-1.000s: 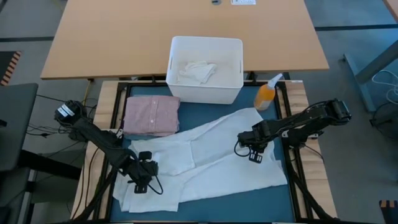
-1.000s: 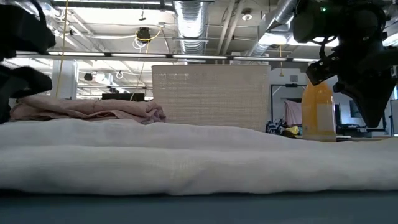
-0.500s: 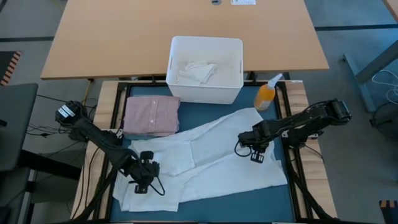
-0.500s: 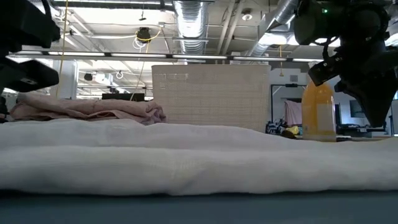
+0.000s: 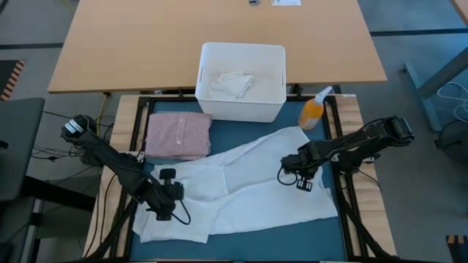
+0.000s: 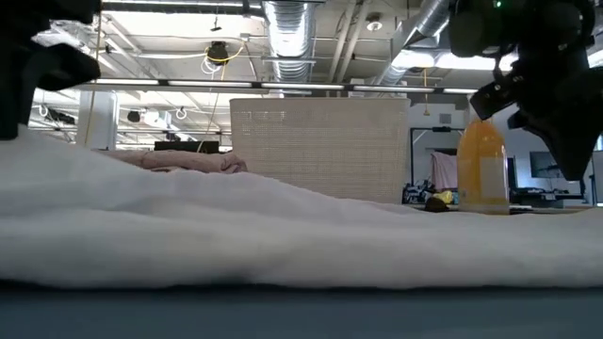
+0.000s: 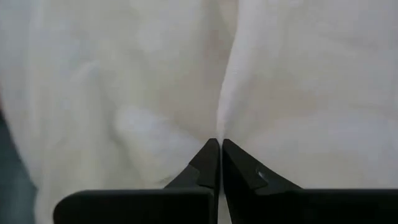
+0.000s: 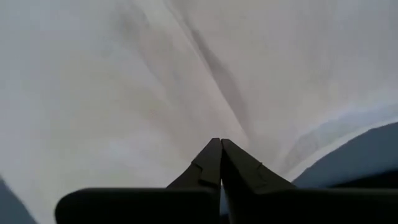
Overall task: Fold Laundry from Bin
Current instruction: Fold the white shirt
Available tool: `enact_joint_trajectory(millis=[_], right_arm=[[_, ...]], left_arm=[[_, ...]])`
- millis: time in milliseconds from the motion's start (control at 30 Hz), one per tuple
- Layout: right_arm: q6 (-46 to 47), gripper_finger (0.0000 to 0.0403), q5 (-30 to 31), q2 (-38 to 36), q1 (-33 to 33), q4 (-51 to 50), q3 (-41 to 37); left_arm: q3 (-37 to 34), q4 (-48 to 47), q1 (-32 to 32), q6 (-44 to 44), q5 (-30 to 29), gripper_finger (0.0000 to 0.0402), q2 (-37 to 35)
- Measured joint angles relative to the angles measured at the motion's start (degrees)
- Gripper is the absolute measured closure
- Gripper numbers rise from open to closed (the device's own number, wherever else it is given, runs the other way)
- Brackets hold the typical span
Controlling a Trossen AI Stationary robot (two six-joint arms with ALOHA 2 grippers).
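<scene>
While the white garment (image 5: 241,186) lies spread across the blue mat (image 5: 344,234) in front of the bin (image 5: 241,80), I see my left end effector (image 5: 167,201) pinched shut on its near-left part, fingertips (image 7: 219,149) together on a fold. My right end effector (image 5: 301,175) is likewise closed, but empty, above the cloth's right side. The folded pink shirt (image 5: 178,135) rests beside the bin.

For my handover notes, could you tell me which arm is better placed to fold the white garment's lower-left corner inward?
Left. The left gripper is pinched shut on the white garment near that corner; the right gripper is empty above its far side.
</scene>
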Motion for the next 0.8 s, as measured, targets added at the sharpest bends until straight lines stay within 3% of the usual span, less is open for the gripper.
enact_joint_trajectory(millis=[267, 467, 667, 800], right_arm=[[0.24, 0.0377, 0.15, -0.22, 0.35, 0.61, 1.09], [0.32, 0.0375, 0.98, -0.2, 0.35, 0.11, 1.11], [-1.08, 0.0387, 3.26, -0.2, 0.54, -5.93, 6.63], [-1.03, 0.0384, 2.62, -0.2, 3.73, -1.45, 12.96]], left_arm=[[-0.44, -5.41, 0.99, -4.07, -3.71, 0.0401, -2.51], [-2.95, -4.45, 3.27, -4.3, -2.61, 0.0399, -2.47], [-2.76, -3.25, 3.87, 2.34, -1.11, 0.0362, -2.47], [0.53, -10.06, 5.2, 3.14, -0.81, 0.0326, -2.47]])
